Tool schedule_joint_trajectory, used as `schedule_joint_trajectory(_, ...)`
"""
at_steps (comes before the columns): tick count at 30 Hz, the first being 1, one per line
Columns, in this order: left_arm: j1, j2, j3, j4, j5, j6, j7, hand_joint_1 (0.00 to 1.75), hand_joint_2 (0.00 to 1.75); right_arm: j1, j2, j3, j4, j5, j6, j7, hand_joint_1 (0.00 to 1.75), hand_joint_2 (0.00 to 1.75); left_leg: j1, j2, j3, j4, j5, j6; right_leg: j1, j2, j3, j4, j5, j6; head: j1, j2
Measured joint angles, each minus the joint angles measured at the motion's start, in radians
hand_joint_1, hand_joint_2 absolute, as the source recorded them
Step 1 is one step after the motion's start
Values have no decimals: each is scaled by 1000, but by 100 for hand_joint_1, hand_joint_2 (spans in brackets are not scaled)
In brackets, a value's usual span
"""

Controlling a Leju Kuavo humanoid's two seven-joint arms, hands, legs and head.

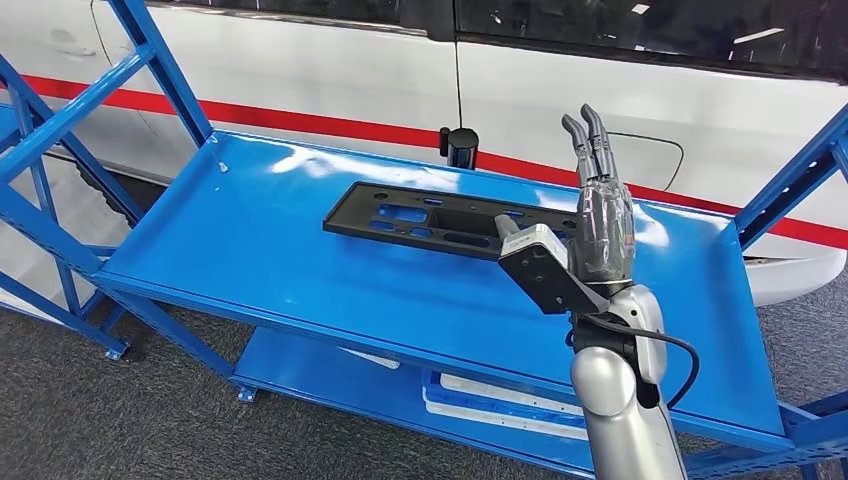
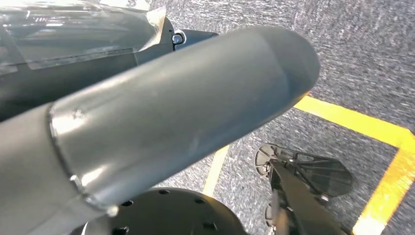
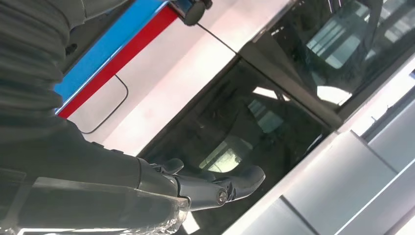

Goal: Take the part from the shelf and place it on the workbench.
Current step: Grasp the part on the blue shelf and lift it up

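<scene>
A flat black plastic part (image 1: 450, 220) with several cut-outs lies on the blue shelf (image 1: 250, 240), near its back middle. My right hand (image 1: 603, 215) is raised above the shelf just right of the part, fingers straight and pointing up, holding nothing. From the right wrist view the same hand (image 3: 147, 191) points its fingers (image 3: 230, 186) toward the white vehicle's window. My left hand (image 2: 147, 122) hangs low over the grey floor; how its fingers lie is unclear.
A white vehicle with a red stripe (image 1: 330, 125) stands right behind the shelf. Blue uprights (image 1: 160, 70) and braces frame the shelf at left and right (image 1: 790, 180). White flat pieces (image 1: 500, 400) lie on the lower shelf. Yellow floor lines (image 2: 357, 122) run under the left arm.
</scene>
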Motion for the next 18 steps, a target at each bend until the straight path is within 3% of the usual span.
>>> schedule_joint_trajectory(2,-2,2,0,0,-4,4,1,0,0,-3,3,21,13,31,15,4,0,175,-5,-2,71,-112,-16,11,3,0,-7,3,9,10,0,0)
schedule_joint_trajectory(3,-2,2,0,0,-7,7,3,0,0,-7,6,36,27,53,21,10,0,175,-8,-3,80,-133,-25,16,3,-1,-9,3,13,17,1,0)
schedule_joint_trajectory(4,-2,2,1,0,-8,12,6,0,0,-13,10,51,44,78,24,17,0,175,-10,-3,79,-142,-24,21,3,-1,-10,0,19,24,1,0)
schedule_joint_trajectory(5,-2,1,2,0,-10,18,9,0,0,-19,16,69,66,106,26,25,0,175,-11,-2,77,-148,-21,21,5,-1,-11,-1,20,24,1,0)
schedule_joint_trajectory(9,-3,-5,5,0,-22,39,18,0,0,-56,52,146,182,200,24,44,0,175,-14,-1,65,-158,-1,22,7,0,-20,-15,36,-11,9,0)
schedule_joint_trajectory(13,-2,-9,6,0,-34,51,24,0,0,-99,108,218,326,304,14,77,0,175,-21,-1,56,-154,6,33,1,0,-26,-18,54,2,10,0)
schedule_joint_trajectory(18,-2,-8,6,0,-38,51,25,0,0,-139,158,271,456,354,6,92,0,175,-23,-2,54,-152,7,35,0,0,-28,-18,58,7,10,0)
